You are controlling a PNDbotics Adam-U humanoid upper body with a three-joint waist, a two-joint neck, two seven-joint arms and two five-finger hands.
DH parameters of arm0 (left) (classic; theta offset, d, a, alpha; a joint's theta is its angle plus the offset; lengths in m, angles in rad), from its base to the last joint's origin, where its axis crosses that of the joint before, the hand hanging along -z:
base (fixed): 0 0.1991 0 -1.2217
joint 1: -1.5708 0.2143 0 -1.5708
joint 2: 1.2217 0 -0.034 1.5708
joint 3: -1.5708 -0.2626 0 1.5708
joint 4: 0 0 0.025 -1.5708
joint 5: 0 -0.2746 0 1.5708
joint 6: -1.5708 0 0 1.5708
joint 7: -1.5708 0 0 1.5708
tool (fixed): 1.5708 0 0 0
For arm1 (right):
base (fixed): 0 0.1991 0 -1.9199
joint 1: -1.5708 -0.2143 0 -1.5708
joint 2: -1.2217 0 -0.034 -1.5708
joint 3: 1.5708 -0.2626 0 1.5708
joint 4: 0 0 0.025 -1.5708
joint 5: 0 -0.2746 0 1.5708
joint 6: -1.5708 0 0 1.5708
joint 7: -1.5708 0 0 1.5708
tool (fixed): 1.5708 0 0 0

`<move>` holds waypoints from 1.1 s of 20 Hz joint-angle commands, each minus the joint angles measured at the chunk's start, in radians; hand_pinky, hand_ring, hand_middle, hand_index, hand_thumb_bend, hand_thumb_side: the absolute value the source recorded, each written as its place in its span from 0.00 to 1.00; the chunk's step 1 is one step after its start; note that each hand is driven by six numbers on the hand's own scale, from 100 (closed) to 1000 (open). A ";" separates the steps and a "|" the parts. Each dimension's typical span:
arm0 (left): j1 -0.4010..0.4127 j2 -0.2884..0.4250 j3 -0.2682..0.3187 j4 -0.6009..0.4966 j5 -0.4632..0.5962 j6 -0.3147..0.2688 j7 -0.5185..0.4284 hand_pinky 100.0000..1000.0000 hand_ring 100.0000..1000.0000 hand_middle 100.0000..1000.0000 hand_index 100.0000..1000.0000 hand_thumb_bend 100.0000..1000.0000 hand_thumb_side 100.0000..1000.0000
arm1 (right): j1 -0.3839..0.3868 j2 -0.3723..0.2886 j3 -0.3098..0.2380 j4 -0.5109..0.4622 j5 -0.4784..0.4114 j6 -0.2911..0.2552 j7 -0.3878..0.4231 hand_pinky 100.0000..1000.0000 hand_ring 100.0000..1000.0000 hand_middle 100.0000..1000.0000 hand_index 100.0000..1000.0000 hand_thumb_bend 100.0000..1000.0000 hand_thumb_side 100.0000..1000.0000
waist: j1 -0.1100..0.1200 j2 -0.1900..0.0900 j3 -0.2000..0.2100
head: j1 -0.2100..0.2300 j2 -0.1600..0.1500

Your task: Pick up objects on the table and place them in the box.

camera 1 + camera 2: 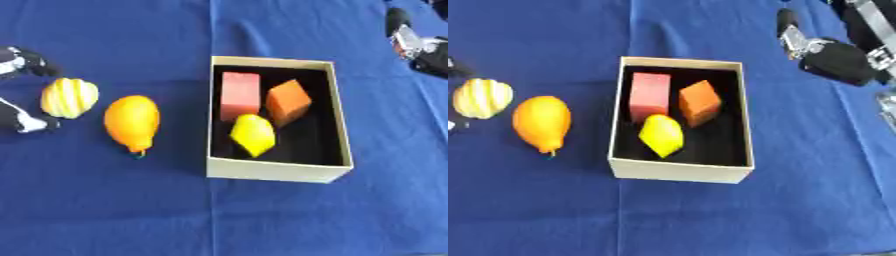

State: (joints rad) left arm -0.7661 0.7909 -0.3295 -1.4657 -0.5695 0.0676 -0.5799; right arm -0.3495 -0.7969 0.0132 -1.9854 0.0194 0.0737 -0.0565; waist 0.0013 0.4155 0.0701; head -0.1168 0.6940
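Cream box [278, 170] mid-table on blue cloth [131, 210], black inside, holding pink block [240, 95], orange block [289, 101], yellow lemon [253, 135], left hand [22, 90] at left edge open beside striped yellow-white fruit [69, 97], orange fruit [132, 121] beside it, right hand [833, 57] far right corner, fingers unclear.

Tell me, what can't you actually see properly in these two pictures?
- Left robot hand: cut off by the left edge in both views; only finger parts show beside the striped yellow fruit.
- Right robot hand: blurred, partly past the top right edge; its fingers cannot be read.
- Box: its near wall hides the floor just behind it.
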 commanded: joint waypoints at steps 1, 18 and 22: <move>-0.021 0.016 0.004 0.007 -0.040 0.004 0.011 0.84 0.81 0.73 0.84 0.45 0.03 | -0.002 -0.017 -0.009 -0.015 -0.008 0.005 0.001 0.97 0.88 0.68 0.80 0.00 0.37 | 0.002 -0.020 0.001 | 0.005 -0.003; -0.039 -0.044 0.012 0.106 -0.067 0.004 0.079 0.78 0.71 0.61 0.56 0.11 0.00 | 0.011 -0.001 -0.009 -0.015 -0.022 0.007 0.011 0.97 0.88 0.68 0.80 0.00 0.37 | -0.003 -0.026 -0.002 | 0.016 -0.003; -0.036 -0.041 0.025 0.067 -0.053 0.001 0.099 0.77 0.69 0.58 0.49 0.11 0.00 | 0.016 0.000 -0.010 -0.015 -0.023 0.005 0.014 0.97 0.88 0.68 0.79 0.00 0.37 | -0.005 -0.027 -0.001 | 0.015 0.001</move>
State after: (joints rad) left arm -0.7906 0.7287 -0.3247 -1.3735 -0.6275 0.0695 -0.4910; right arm -0.3284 -0.7787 0.0134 -1.9854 0.0017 0.0803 -0.0447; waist -0.0031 0.4156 0.0692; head -0.1040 0.6938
